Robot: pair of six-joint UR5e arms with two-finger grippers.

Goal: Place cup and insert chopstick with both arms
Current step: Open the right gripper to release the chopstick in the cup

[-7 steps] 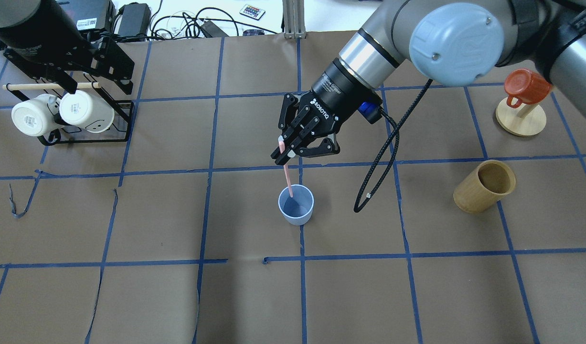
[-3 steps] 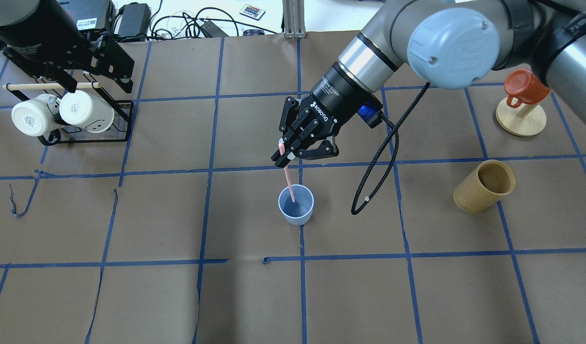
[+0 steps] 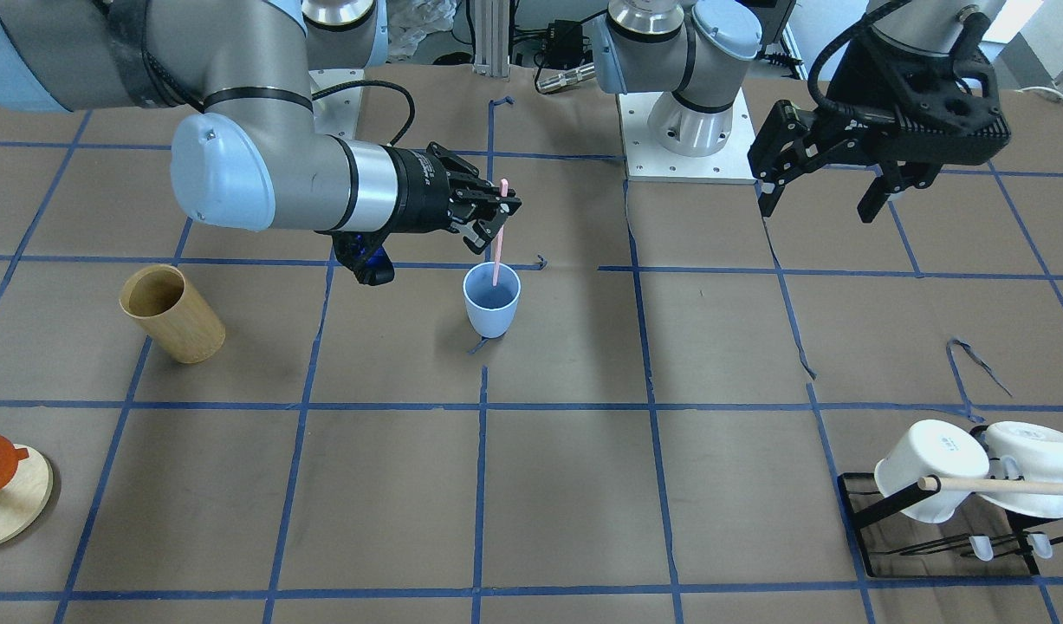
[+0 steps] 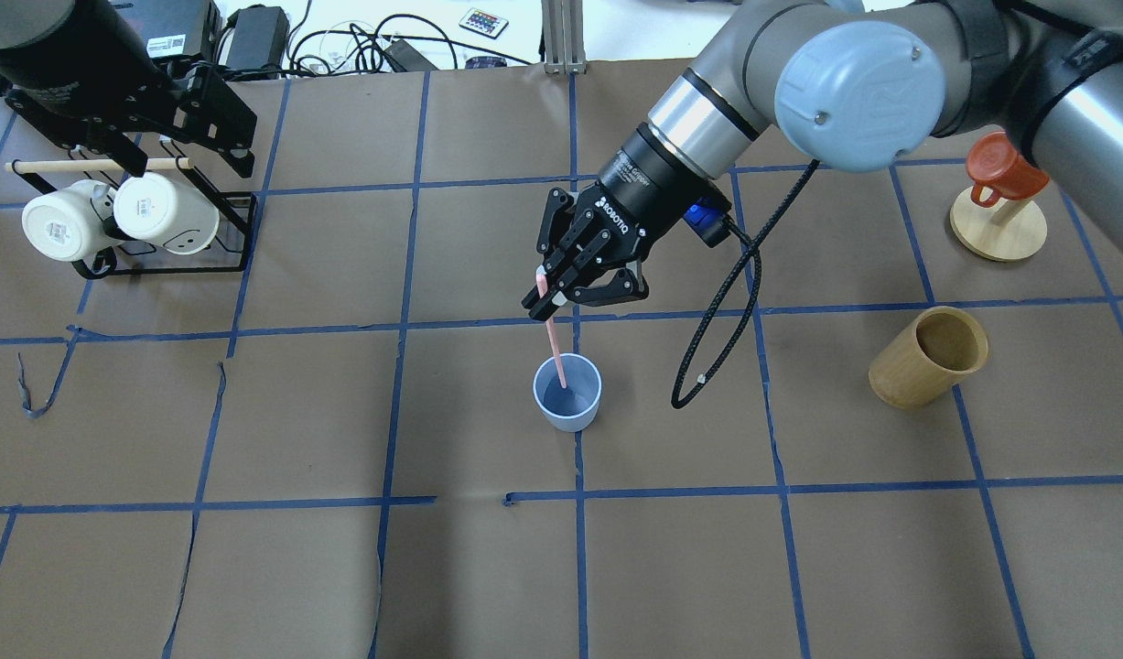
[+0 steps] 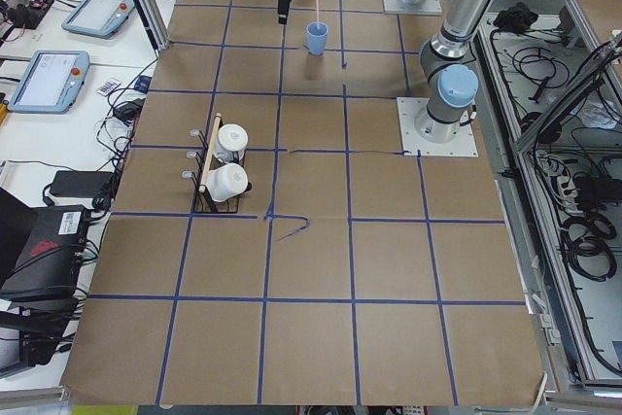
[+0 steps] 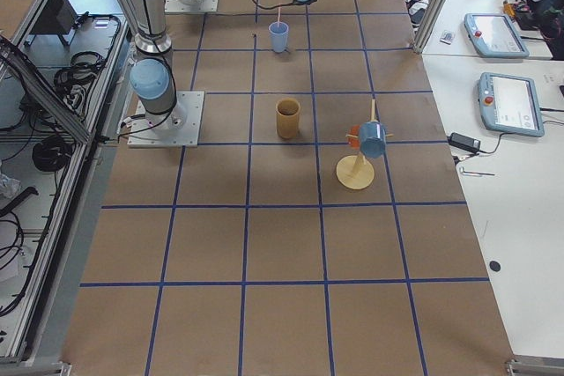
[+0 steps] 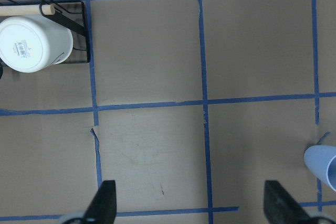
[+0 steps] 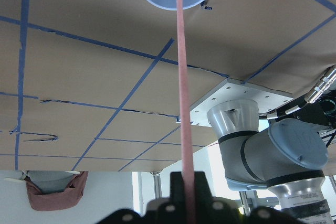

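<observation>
Right gripper (image 4: pixel 550 300) was clamped on the top of the pink chopstick (image 4: pixel 556 355), whose lower end sat down inside the blue cup (image 4: pixel 566 419), upright mid-table. Left gripper (image 3: pixel 817 206) hung wide open, over bare table between the mug rack (image 4: pixel 177 270) and the blue cup.

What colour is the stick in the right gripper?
Pink. The chopstick shows best in the right wrist-mounted view, held by the right gripper.

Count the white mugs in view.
2. The outer mug and the inner mug hang side by side on the black rack at the table's end on the robot's left. None seems hidden.
</observation>
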